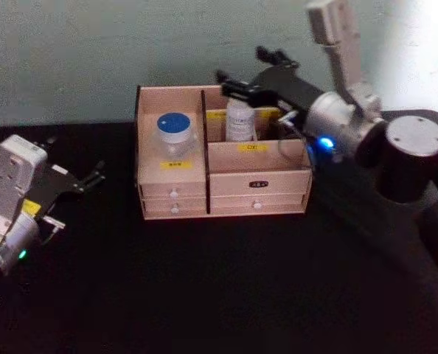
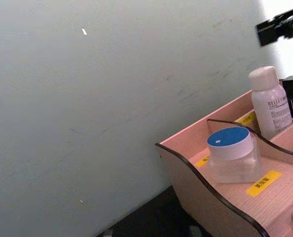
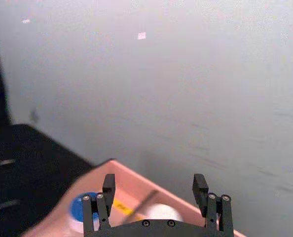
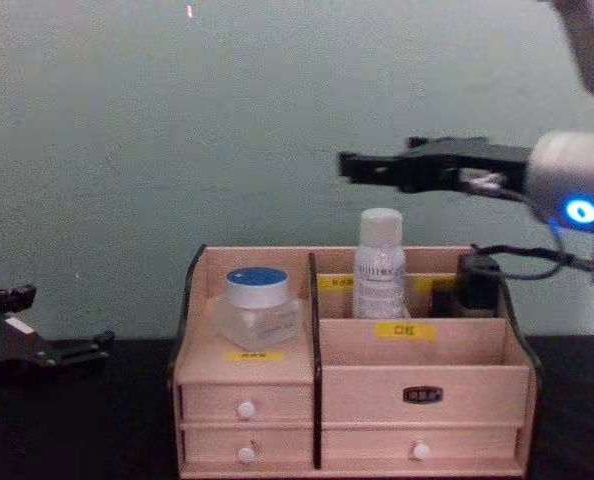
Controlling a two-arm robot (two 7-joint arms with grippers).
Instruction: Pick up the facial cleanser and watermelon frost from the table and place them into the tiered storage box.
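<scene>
Several containers stand inside the light wooden tiered storage box (image 1: 223, 173) with black edge trim, yellow labels and white-knobbed drawers, at the centre of the head view on a black table (image 1: 219, 287). A clear jar with a blue-topped white lid (image 1: 175, 133) sits in the box's left compartment, and a white bottle with a white cap (image 1: 240, 120) stands upright in the rear compartment just right of the black divider; which one is the facial cleanser and which the watermelon frost cannot be told.

Upper right in the chest view, the right gripper (image 4: 349, 166) hangs above the bottle, clear of its cap, black fingers spread and holding nothing. Its own wrist view shows the two fingertips (image 3: 108, 183) well apart, with the jar's blue lid and the bottle's cap below them.

At the left edge of the head view, the left gripper (image 1: 94, 177) rests low over the table, well apart from the box, fingers parted and empty.
</scene>
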